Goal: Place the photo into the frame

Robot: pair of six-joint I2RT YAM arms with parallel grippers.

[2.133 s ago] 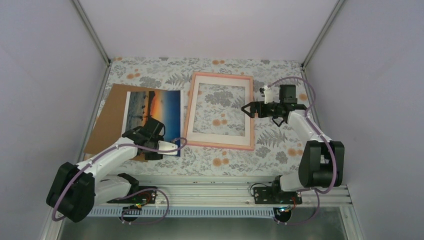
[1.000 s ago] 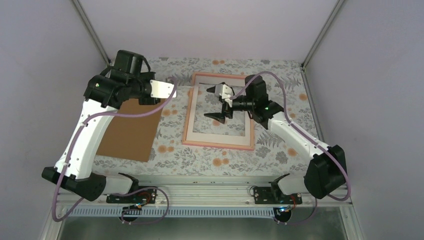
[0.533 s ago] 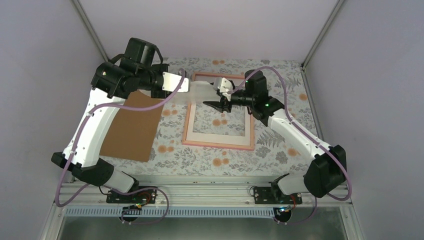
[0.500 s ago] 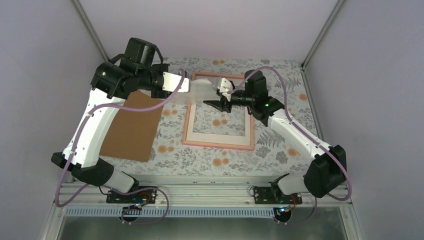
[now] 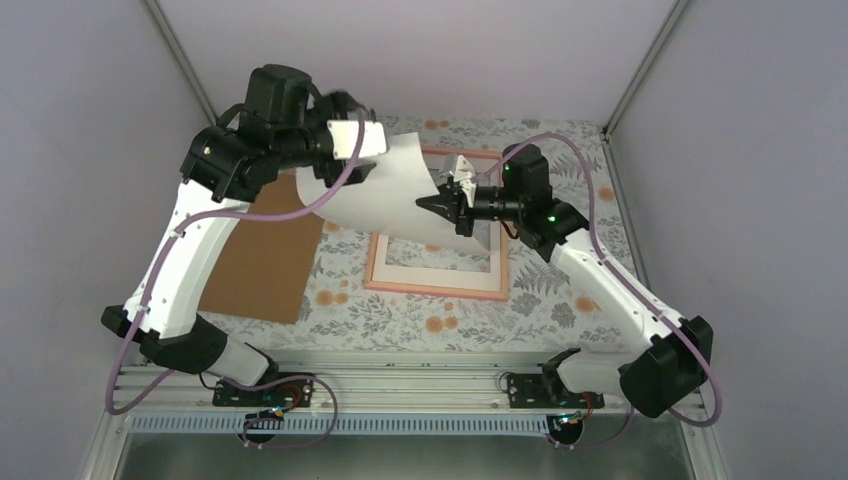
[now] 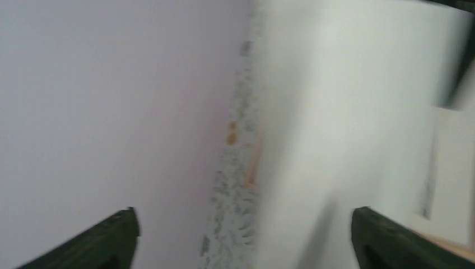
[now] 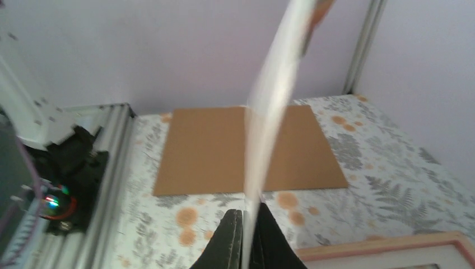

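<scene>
Nearest, the frame (image 5: 440, 291) is being left flat on the table (image 5: 560, 290), beside a brown backing board (image 5: 260, 260). Above it the photo (image 5: 385, 190) is being held in the air, white back up, by the right claw (image 5: 432, 205), which is pressed together on one edge. The sheet is being judged light, limp and glossy; it is bowing, so an edge pinch with a second support is being advised. Farther off, the left claw (image 5: 352, 150) is being seen spread, gripping nothing. The edge-on pinch is being shown only by the right wrist view, the curl only from above.
</scene>
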